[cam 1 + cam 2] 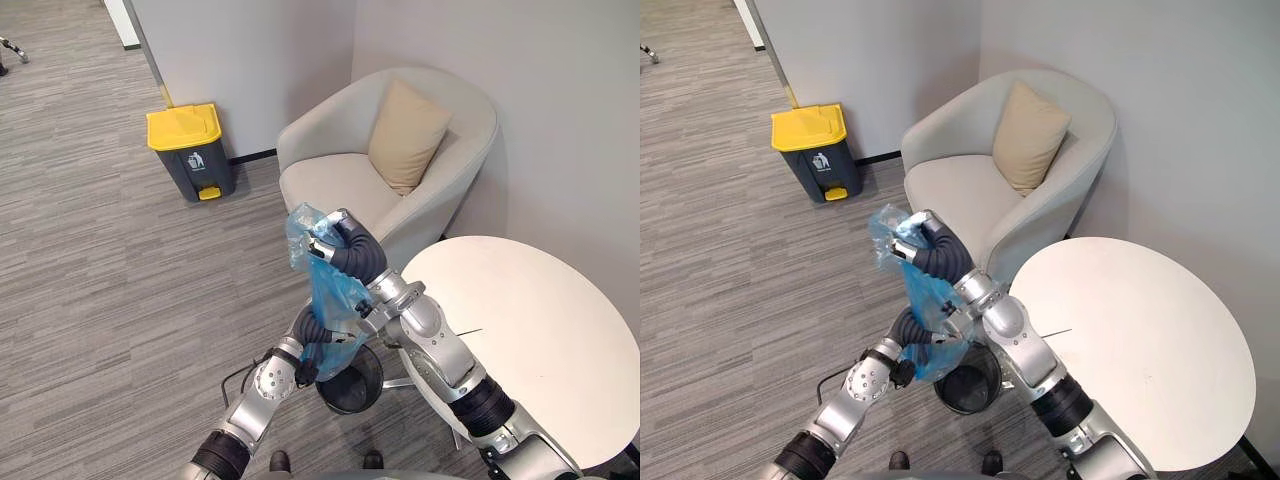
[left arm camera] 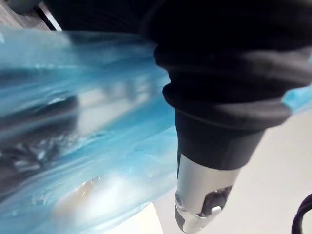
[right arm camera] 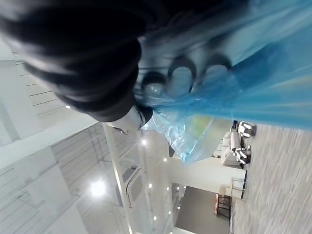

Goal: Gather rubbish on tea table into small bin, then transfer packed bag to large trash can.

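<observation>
A: How far along is it?

B: The table [image 1: 530,330] on the right is bare white, so I judge the gathering done. The blue bag [image 1: 335,290] hangs in the near middle, its lower end at the mouth of the black bin [image 1: 358,392] just left of the table. I can't tell whether it is fully out.

A: And the hands?

B: The right hand [image 1: 338,243] is clenched round the bag's bunched top. The left hand [image 1: 308,335] is against the bag lower down, and I can't tell its grip.

A: What's left?

B: Carrying the bag to the yellow-lidded trash can [image 1: 190,150], far left and well apart, and dropping it in.

A: Counts?

B: One bag, one bin, one trash can, one table, one armchair [image 1: 330,180] with one cushion [image 1: 408,135].
</observation>
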